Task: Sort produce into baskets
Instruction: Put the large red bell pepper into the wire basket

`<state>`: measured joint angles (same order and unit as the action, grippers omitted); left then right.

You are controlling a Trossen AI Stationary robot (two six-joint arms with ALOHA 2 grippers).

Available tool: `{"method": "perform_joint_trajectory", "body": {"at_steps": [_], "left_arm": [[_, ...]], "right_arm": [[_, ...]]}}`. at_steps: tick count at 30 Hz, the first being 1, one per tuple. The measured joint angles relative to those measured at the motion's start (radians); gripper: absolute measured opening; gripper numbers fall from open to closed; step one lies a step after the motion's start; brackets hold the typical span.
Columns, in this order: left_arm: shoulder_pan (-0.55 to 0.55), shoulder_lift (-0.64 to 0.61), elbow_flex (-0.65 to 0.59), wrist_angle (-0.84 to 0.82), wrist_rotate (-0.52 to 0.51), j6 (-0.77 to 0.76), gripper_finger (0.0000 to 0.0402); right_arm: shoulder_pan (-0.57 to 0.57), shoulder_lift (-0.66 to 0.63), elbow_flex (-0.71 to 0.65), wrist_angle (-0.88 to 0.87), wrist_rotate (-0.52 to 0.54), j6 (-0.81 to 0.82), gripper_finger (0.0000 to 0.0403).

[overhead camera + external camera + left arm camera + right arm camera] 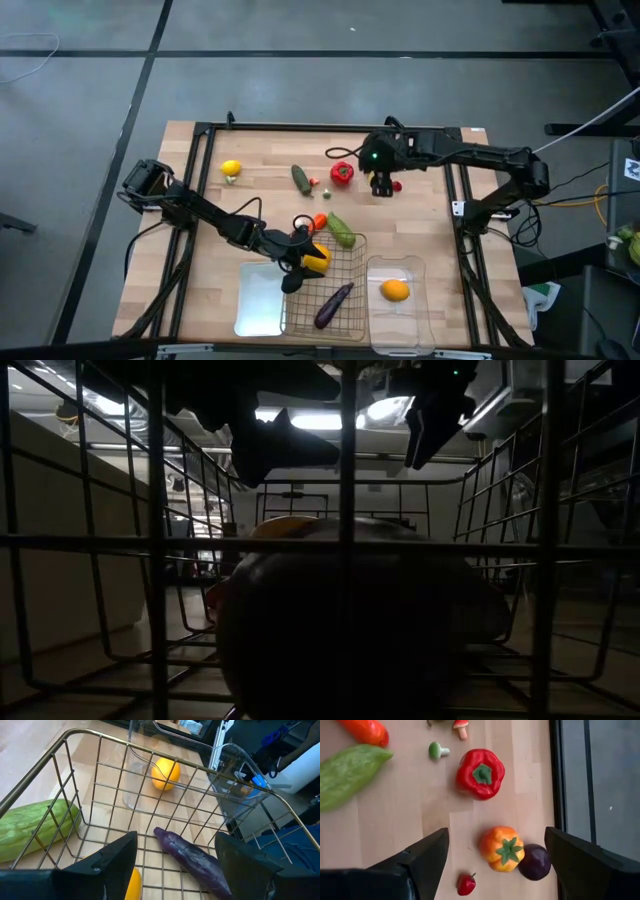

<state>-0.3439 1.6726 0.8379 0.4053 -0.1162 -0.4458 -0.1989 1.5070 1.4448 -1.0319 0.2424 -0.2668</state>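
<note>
The left gripper (pixel 300 262) hangs over the far-left part of the wire basket (pixel 352 300), its fingers spread and nothing pinched between them; a yellow pepper (pixel 316 260) sits just under them, apparently free inside the basket beside the eggplant (pixel 192 856). The orange (pixel 165 773) lies in the clear bin (pixel 412 322) next door, and a pale cucumber (pixel 35 827) rests outside against the wire. The right gripper (pixel 492 852) hovers wide and empty at the far side of the table over a small orange pepper (pixel 502 847) (a dark purple ball (pixel 535 862) touches it). The risk there: closing straight down could catch both, or nudge the ball off the edge. On the left, a finger may snag the wire when lifting.
</note>
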Motion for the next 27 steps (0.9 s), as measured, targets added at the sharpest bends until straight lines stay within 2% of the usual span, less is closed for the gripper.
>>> {"method": "perform_joint_trajectory", "body": {"at_steps": [9,17,27], "left_arm": [[0.000,0.000,0.000,-0.001,0.000,0.000,0.0263],[0.000,0.000,0.000,-0.001,-0.002,0.009,0.0263],[0.000,0.000,0.000,-0.002,-0.003,0.002,0.0263]], "right_arm": [[0.002,0.000,0.000,0.015,0.000,0.000,0.0336],[0.002,0.000,0.000,0.013,-0.001,0.000,0.0395],[0.002,0.003,0.000,0.091,-0.001,-0.052,0.0387]]}}
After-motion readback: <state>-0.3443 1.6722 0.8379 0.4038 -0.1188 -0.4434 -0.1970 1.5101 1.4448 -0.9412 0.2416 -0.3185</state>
